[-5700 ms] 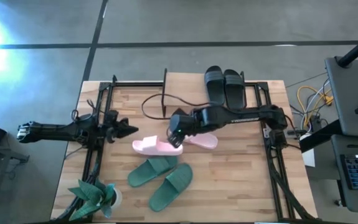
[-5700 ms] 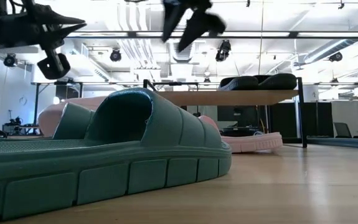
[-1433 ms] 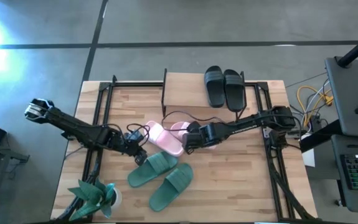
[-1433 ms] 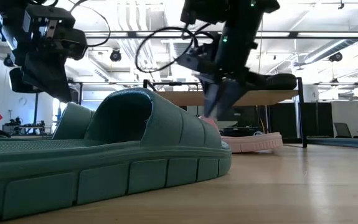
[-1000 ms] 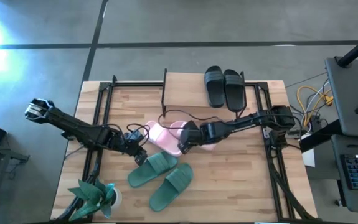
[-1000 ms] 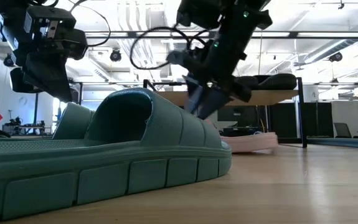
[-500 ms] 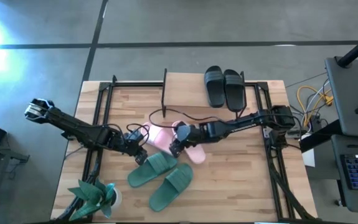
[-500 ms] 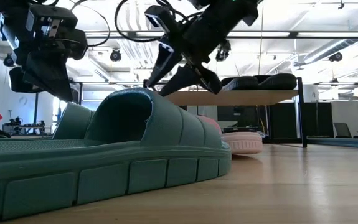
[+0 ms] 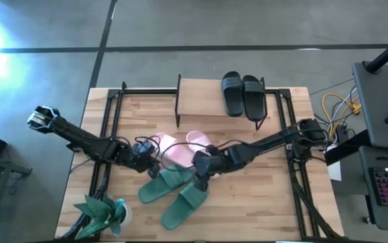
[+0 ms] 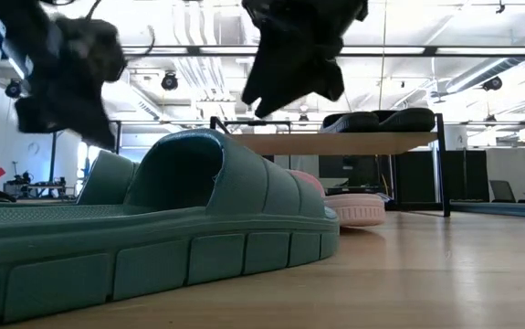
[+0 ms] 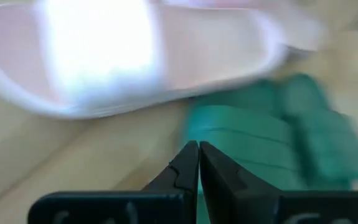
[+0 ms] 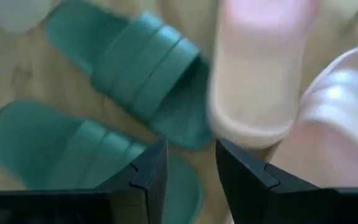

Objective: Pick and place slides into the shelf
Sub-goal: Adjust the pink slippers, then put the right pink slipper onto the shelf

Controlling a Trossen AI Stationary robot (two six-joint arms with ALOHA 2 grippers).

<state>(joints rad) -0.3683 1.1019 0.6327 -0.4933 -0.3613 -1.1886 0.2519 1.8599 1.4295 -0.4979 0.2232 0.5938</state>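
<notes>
from above, my right gripper (image 9: 200, 177) hangs over the green slides (image 9: 175, 190) on the plank table (image 9: 261, 209), fingers parted and holding nothing. my left gripper (image 9: 151, 160) sits beside the pink slides (image 9: 180, 150), pinched shut and empty. the black slides (image 9: 243, 94) rest on the shelf (image 9: 200, 94) at the far edge (a small plant (image 9: 102, 212) sits at the near left corner).

level with the table, a green slide (image 10: 152, 228) fills the foreground, the shelf (image 10: 335, 143) stands behind it, and ceiling lights hang in an open hall.

past my left fingers (image 11: 182, 171), closed together, lie a pink slide (image 11: 129, 56) and a green one (image 11: 266, 143).

past my right fingers (image 12: 150, 171), apart, both green slides (image 12: 129, 68) lie beside the pink pair (image 12: 259, 74).
</notes>
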